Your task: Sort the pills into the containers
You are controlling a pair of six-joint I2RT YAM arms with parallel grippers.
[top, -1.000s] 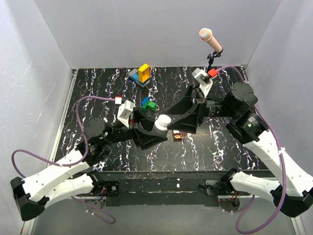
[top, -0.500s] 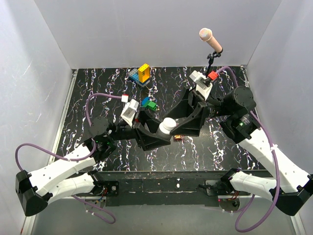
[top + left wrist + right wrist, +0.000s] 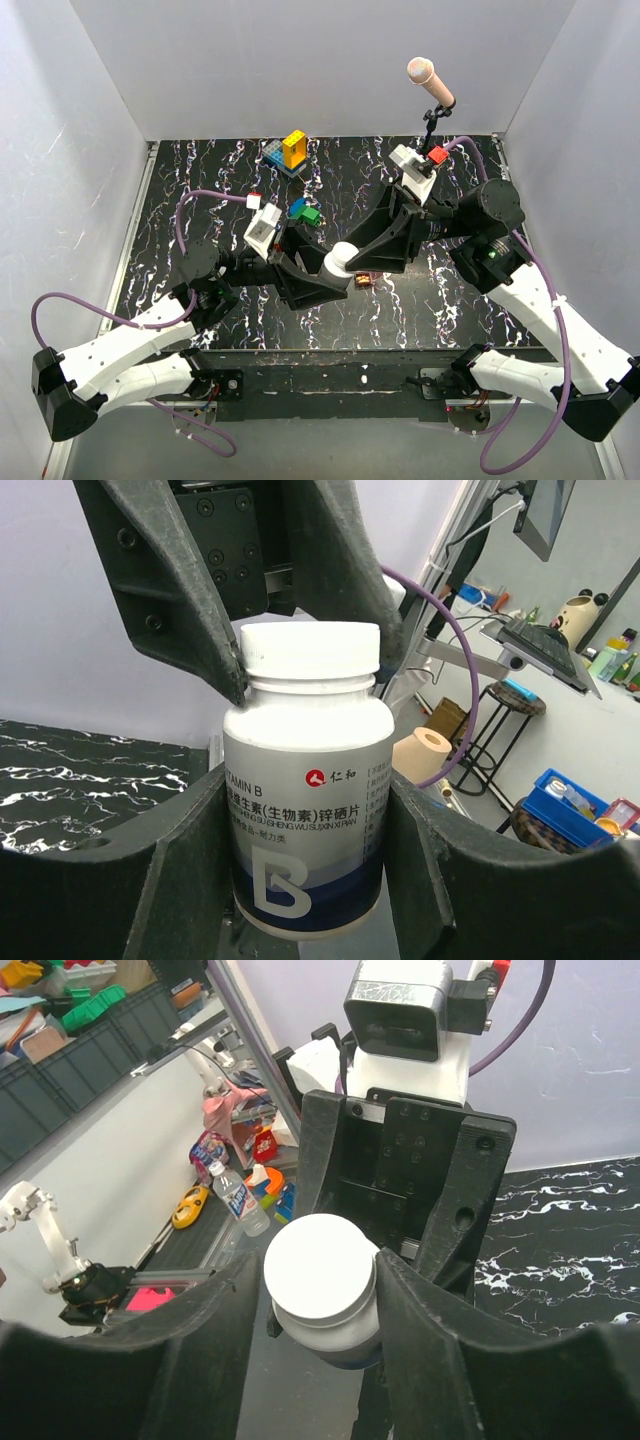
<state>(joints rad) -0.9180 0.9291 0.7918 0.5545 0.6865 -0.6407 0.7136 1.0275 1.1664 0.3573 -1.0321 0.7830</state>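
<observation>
Black marbled table (image 3: 200,190): left gripper (image 3: 305,825) clamps the bottle (image 3: 305,770), right gripper (image 3: 320,1295) straddles its cap (image 3: 318,1260) — grip uncertain; pill box (image 3: 362,281) lies just below — sorting seemingly not yet begun

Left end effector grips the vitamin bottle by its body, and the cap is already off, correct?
No: the white cap is still on the bottle, as the left wrist view shows. The left end effector does grip its body.
</observation>
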